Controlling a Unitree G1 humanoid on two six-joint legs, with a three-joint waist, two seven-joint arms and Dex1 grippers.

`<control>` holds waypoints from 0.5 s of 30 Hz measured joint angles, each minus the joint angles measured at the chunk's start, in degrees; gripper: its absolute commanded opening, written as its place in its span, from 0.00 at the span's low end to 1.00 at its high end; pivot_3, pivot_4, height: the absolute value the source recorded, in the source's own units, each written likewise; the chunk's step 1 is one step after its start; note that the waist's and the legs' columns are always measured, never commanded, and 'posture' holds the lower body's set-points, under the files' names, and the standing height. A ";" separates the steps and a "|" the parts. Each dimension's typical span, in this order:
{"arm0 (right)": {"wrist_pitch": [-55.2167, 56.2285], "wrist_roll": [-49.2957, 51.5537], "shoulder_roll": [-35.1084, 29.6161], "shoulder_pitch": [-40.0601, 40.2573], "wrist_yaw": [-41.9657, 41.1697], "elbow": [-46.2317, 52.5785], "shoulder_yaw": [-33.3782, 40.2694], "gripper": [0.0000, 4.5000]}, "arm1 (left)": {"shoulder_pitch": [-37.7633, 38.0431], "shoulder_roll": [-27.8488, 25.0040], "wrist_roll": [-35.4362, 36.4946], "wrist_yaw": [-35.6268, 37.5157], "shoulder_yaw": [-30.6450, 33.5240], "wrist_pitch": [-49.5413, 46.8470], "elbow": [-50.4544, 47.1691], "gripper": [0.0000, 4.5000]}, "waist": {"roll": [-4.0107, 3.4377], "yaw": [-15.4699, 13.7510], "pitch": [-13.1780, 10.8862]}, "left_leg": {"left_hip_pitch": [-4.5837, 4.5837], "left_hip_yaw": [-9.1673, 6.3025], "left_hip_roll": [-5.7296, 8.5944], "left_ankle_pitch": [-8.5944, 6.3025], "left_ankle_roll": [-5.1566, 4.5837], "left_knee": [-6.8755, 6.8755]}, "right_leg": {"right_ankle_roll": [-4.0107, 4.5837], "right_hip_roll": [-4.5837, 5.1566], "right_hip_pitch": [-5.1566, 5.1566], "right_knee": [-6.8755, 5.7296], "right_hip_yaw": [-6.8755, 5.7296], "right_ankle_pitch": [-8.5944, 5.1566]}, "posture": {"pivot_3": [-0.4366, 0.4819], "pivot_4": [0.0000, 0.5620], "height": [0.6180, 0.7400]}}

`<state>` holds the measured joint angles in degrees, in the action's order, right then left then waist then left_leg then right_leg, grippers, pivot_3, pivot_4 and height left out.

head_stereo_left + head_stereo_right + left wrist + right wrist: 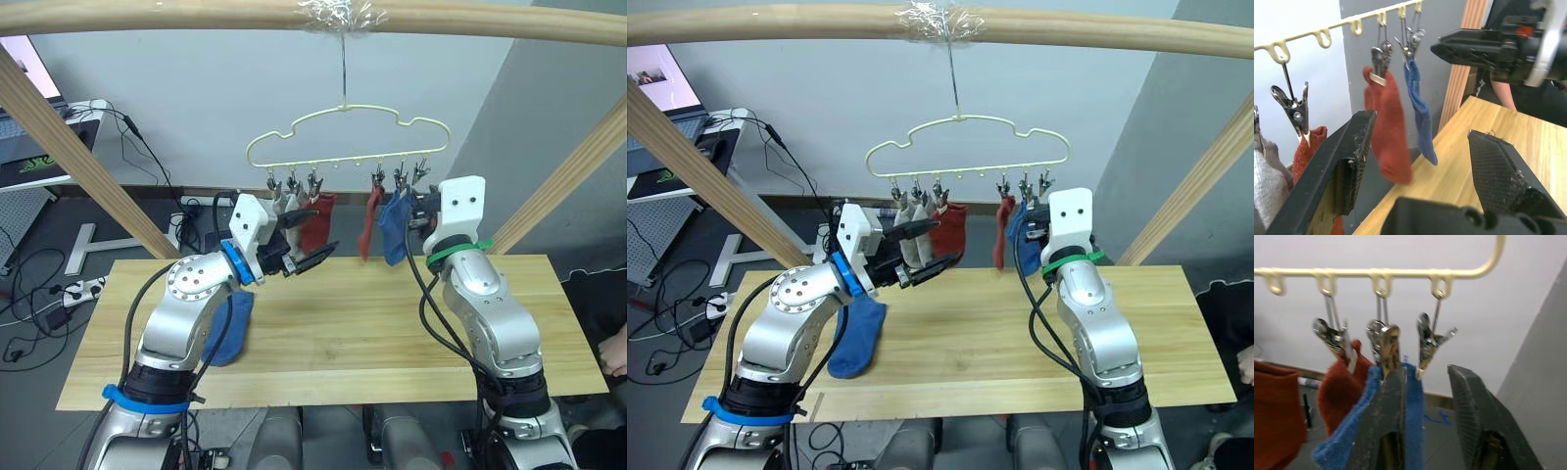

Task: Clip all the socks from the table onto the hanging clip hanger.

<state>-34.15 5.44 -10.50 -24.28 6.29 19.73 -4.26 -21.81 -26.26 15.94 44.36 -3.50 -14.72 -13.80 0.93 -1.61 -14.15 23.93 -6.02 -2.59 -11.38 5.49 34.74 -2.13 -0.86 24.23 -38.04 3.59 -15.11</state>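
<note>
The pale-yellow clip hanger (pixel 343 122) hangs from the top beam. Its left clips hold two light grey socks (pixel 286 211) and a rust red sock (pixel 318 220). On the right hang another red sock (pixel 370 220) and a blue sock (pixel 395 225), beside an empty end clip (pixel 421 171). A second blue sock (pixel 230 328) lies on the table (pixel 392 333), partly under my left arm. My left gripper (pixel 313 237) is open and empty right beside the left socks. My right gripper (pixel 1426 374) is open at the hanging blue sock, below the empty clip.
A thick wooden beam (pixel 441 20) runs across the top, with slanted posts at left (pixel 78 157) and right (pixel 568 176). A person's hand (pixel 617 352) shows at the right edge. A desk with cables stands at the back left.
</note>
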 measured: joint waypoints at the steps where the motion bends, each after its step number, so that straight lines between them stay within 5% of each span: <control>1: 0.25 -0.27 0.32 -0.13 -0.02 -0.45 0.19 0.33 | 0.00 0.00 0.00 -0.06 0.00 -0.05 -0.10 0.76 | 0.00 0.00 0.00 | 0.00 0.01 0.00 0.00 0.00 0.00 | 0.00 0.00 0.00 0.00 0.01 0.00 | 0.76 0.44 1.00; 15: 3.41 -2.08 3.31 -5.63 -1.31 -8.33 1.47 0.33 | 0.92 -0.50 0.52 -1.13 0.02 -0.30 -1.71 0.76 | -0.01 -0.80 0.00 | -0.01 0.02 0.00 0.00 0.00 0.00 | 0.01 0.00 0.01 -0.04 0.01 0.01 | 0.80 0.41 1.00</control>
<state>-30.73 3.36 -7.20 -29.91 4.97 11.40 -2.79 -20.89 -26.76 16.47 43.23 -3.48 -15.02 -15.51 0.92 -2.41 -14.15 23.92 -6.00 -2.59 -11.39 5.49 34.74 -2.12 -0.86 24.25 -38.08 3.60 -15.11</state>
